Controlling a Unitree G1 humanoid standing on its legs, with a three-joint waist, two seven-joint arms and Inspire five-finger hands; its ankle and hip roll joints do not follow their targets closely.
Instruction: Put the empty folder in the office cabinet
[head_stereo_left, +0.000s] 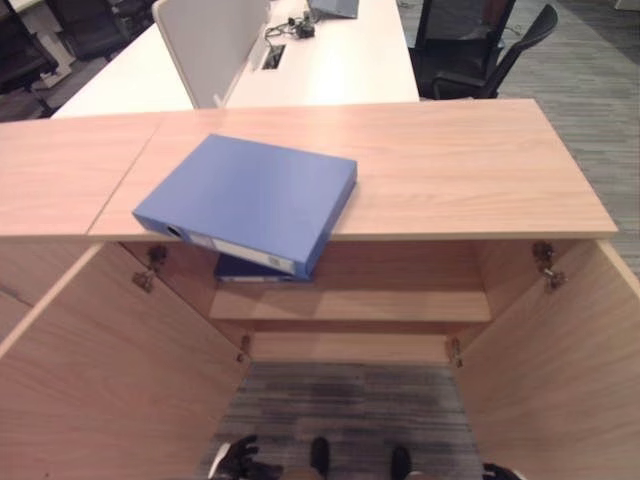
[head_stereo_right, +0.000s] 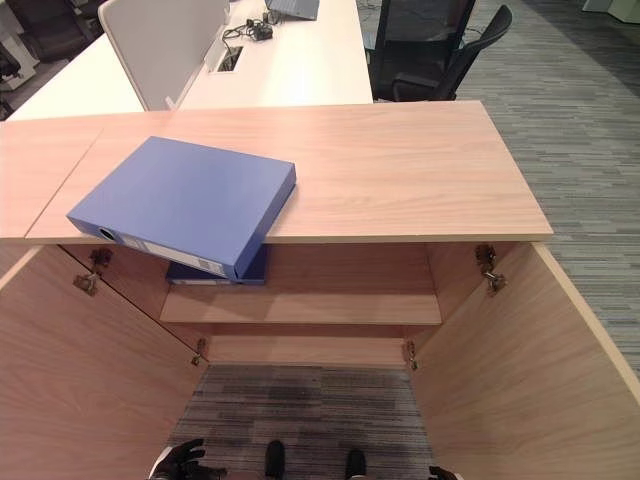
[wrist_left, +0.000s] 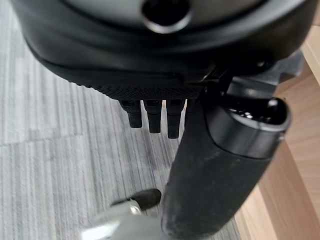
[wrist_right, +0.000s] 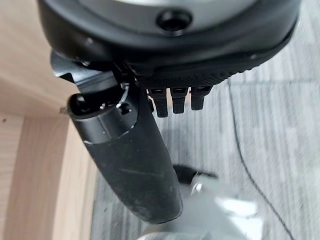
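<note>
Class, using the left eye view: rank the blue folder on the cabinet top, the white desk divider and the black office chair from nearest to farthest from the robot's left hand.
From the left hand, low at the near edge:
1. Blue folder, on the cabinet top, overhanging its front edge.
2. White desk divider, behind the cabinet, left of centre.
3. Black office chair, far right, beyond the cabinet.

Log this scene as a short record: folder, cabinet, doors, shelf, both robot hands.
folder: blue folder lies flat on the cabinet top, one corner overhanging the front edge
cabinet: both cabinet doors swung open toward the robot
shelf: inner shelf holds a second blue folder at its left end, under the overhang
left robot hand: low by the floor, fingers relaxed, holding nothing
right robot hand: low by the floor, fingers relaxed, holding nothing
task state: folder not yet picked up
</note>
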